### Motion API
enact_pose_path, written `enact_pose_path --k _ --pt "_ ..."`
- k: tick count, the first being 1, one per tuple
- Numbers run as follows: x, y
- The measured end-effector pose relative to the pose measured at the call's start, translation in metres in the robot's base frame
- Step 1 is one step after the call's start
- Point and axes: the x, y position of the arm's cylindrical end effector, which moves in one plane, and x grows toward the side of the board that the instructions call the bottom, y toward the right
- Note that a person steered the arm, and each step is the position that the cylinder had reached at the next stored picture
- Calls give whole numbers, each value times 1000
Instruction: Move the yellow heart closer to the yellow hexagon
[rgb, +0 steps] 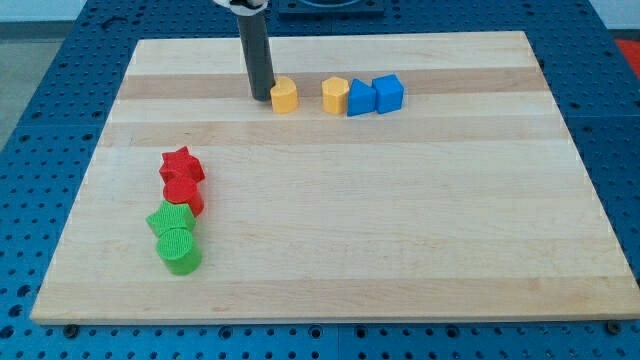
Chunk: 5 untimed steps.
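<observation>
With my tip (262, 97) touching or just left of the heart (285, 96) at the board's far edge, hexagon (335, 95) is near on its right. No claw, just a rod. Risk: off-centre push spins the heart, or overshoot shunts the hexagon into the blue blocks (375, 96).

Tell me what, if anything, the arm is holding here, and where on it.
Nothing is held; the rod cannot grip. My tip sits just to the view's left of the yellow heart, with the yellow hexagon further right.
</observation>
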Motion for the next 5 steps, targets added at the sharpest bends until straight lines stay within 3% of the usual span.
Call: enact_pose_path --k 5 --pt "20 16"
